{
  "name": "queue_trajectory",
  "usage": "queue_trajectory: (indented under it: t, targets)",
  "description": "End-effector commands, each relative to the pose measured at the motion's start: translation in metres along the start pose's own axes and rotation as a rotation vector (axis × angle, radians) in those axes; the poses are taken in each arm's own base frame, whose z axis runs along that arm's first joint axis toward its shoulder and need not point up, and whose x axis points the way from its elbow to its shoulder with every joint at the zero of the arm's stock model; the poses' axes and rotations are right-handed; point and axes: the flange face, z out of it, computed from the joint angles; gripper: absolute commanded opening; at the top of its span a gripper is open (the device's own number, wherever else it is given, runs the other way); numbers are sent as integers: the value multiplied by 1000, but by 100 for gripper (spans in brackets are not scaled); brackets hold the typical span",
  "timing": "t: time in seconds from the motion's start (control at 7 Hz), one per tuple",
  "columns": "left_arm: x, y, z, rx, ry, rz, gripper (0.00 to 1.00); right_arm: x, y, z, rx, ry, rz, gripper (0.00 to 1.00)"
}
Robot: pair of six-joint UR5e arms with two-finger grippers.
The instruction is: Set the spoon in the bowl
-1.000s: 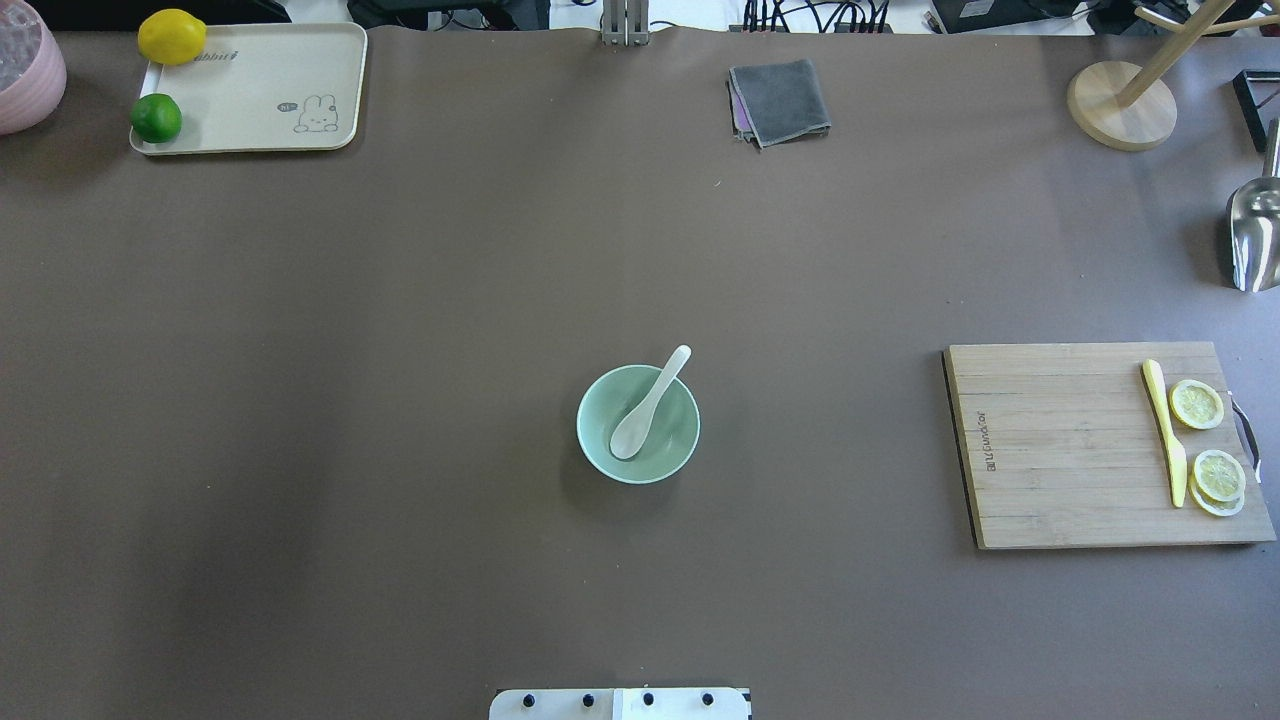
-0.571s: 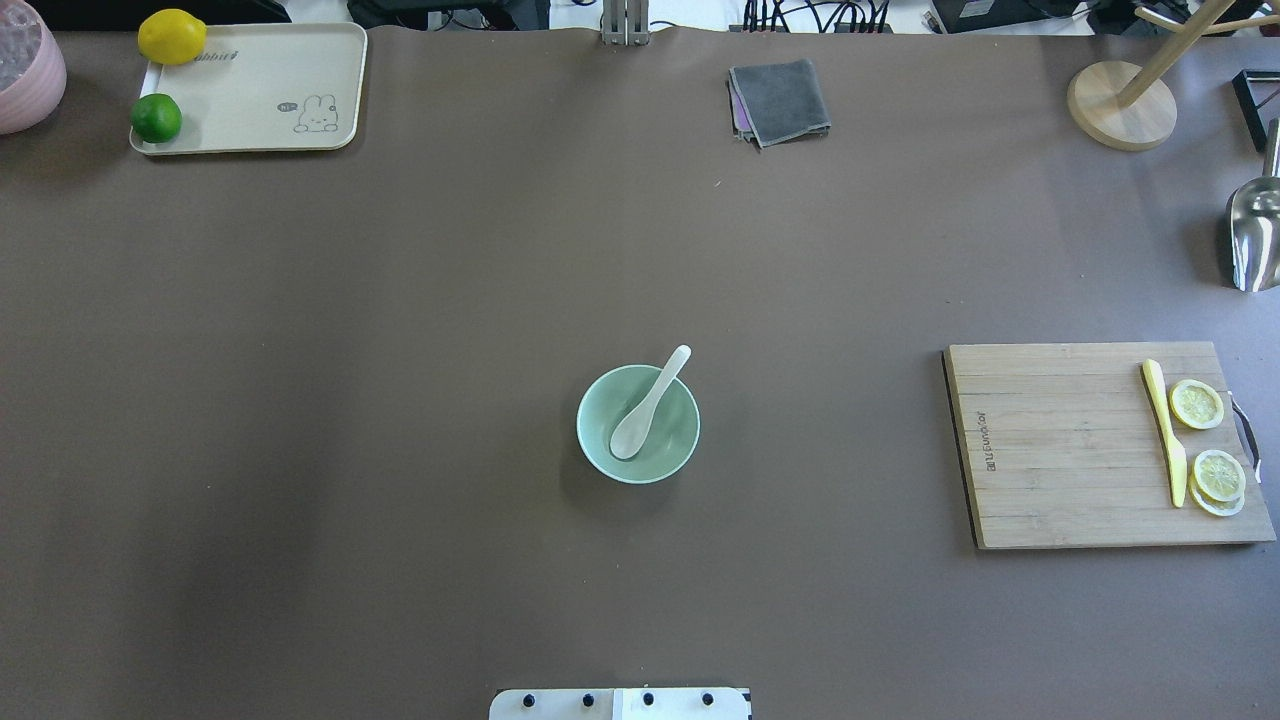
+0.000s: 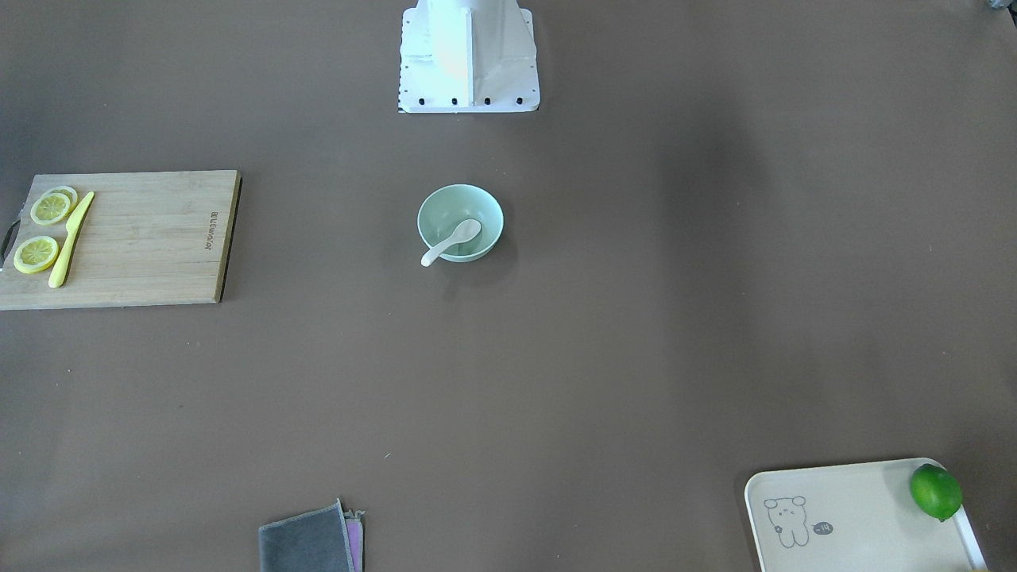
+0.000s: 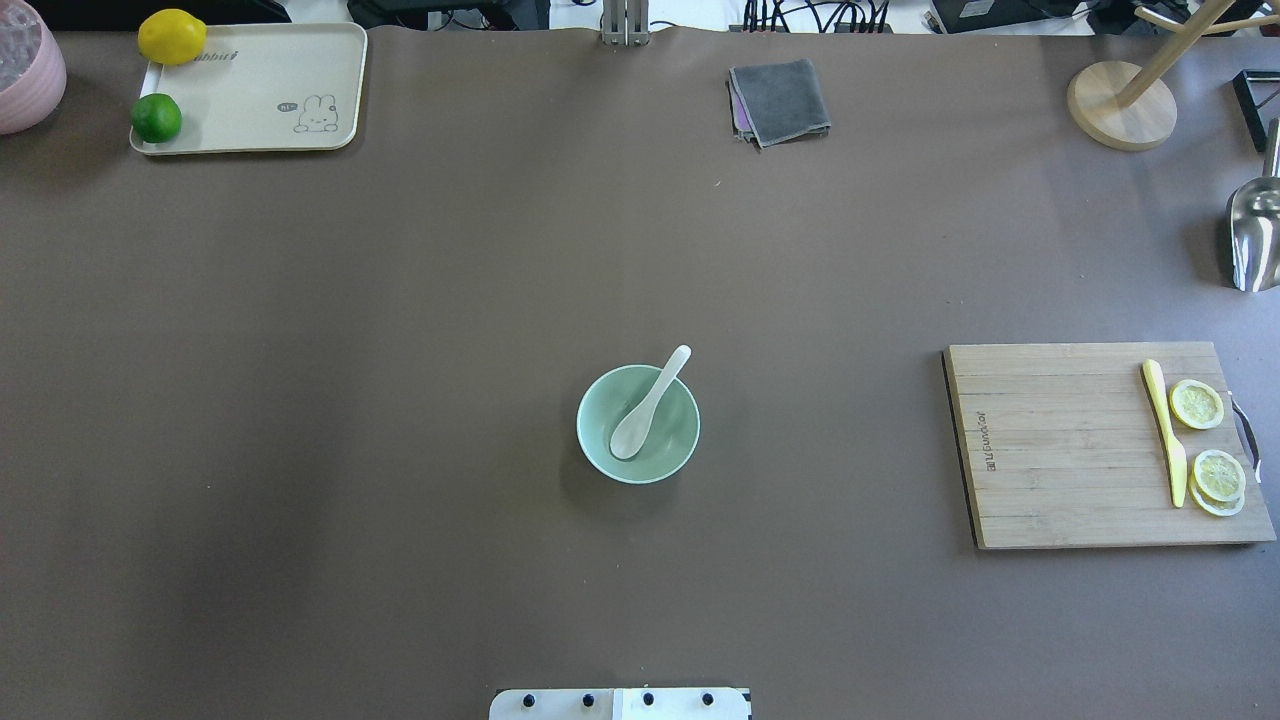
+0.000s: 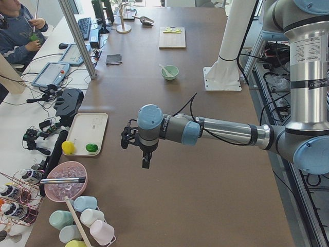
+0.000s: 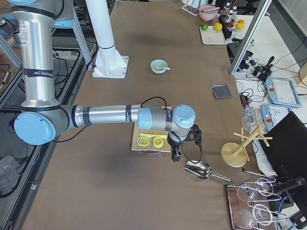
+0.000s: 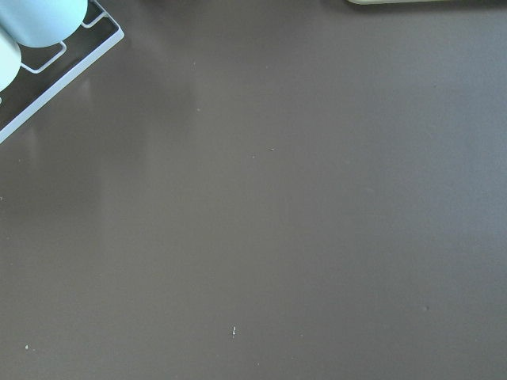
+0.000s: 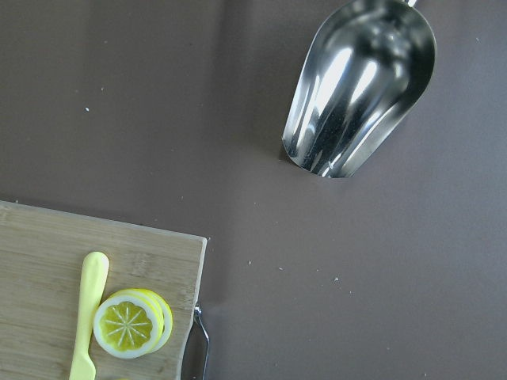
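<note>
Brown tabletop [image 4: 400, 400], spoon [image 4: 645, 410] in bowl [image 4: 672, 442], L gripper [image 5: 145, 163], R gripper [image 6: 176, 155] — can't tell jaw gap.

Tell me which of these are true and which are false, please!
1. The spoon has its scoop inside the bowl, with its handle poking out over the rim. True.
2. A pincer is holding the spoon. False: nothing touches it. The left pincer and the right pincer both hang far from the bowl.
3. The yellow knife lies on the cutting board beside the lemon slices. True.
4. The lime sits in the bowl. False: the lime sits on the tray, near a lemon.
</note>
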Motion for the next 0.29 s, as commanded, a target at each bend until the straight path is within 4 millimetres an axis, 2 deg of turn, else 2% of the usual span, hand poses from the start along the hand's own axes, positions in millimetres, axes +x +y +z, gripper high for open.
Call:
queue_trajectory:
  t: [0.0, 0.14]
  targets:
    - [7, 2, -5, 10, 3, 13, 98, 2, -1, 1, -2, -1, 3, 100]
    - [7, 0, -5, 10, 3, 15, 98, 2, 0, 1, -2, -1, 3, 100]
